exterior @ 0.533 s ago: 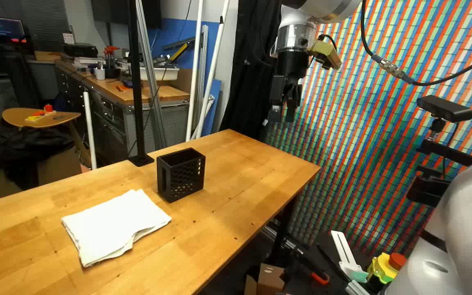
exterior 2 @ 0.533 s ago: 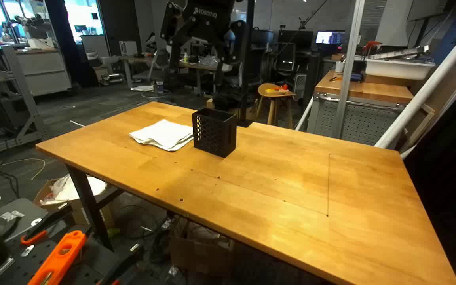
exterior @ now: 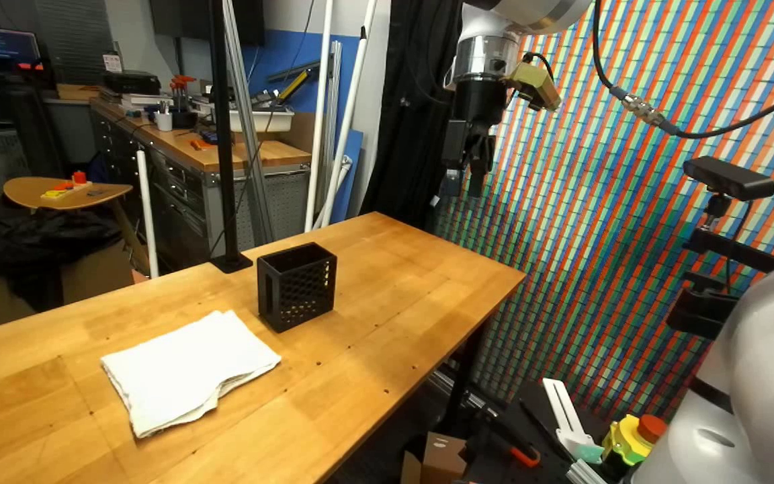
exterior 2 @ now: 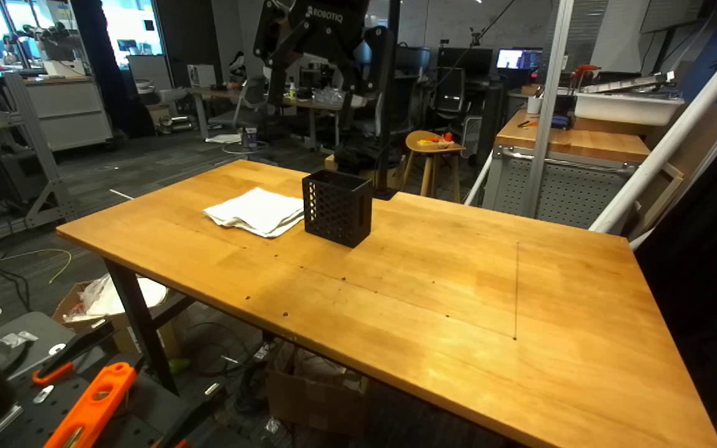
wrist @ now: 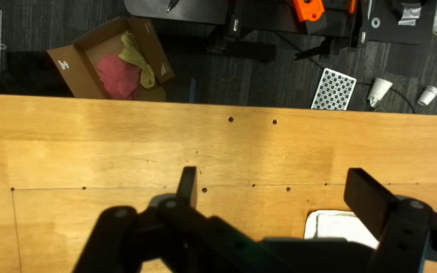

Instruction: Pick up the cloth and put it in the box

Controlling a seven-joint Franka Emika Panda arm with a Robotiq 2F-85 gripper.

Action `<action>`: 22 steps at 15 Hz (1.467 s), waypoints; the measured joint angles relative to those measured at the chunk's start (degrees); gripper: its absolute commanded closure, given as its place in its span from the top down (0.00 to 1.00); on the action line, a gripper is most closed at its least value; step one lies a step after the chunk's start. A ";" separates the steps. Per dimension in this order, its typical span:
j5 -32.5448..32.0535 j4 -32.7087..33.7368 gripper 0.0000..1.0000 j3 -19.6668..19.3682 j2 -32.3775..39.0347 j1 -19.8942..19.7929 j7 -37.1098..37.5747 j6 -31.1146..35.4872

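Well, the end effector point(exterior 2: 310, 102) is hanging high above the worktop point(exterior 2: 489, 292), its fingers point(wrist: 369, 203) standing wide apart and holding nothing. The white cloth point(exterior: 189, 376) is lying flat and folded between the black box point(exterior 2: 337, 210) and a short edge, just beside the box, not touching. The box is standing upright near the long edge where a dark post point(exterior: 224, 148) is rising. In the wrist view, the end effector is hiding part of the cloth, so the aim could be going wrong. Because the cloth is lying so flat, the fingers might soon be grabbing only air, pressing too hard on the worktop, or pinching just the top fold while the rest is flopping loose. A finger might be bumping the box, since it is standing so near, and pushing it toward that long edge. The cloth is looking too wide for the box's top, so it might be catching on the rim or tipping the box over.
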 measured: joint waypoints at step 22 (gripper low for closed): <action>3.48 10.34 1.00 20.15 11.34 5.15 26.88 5.28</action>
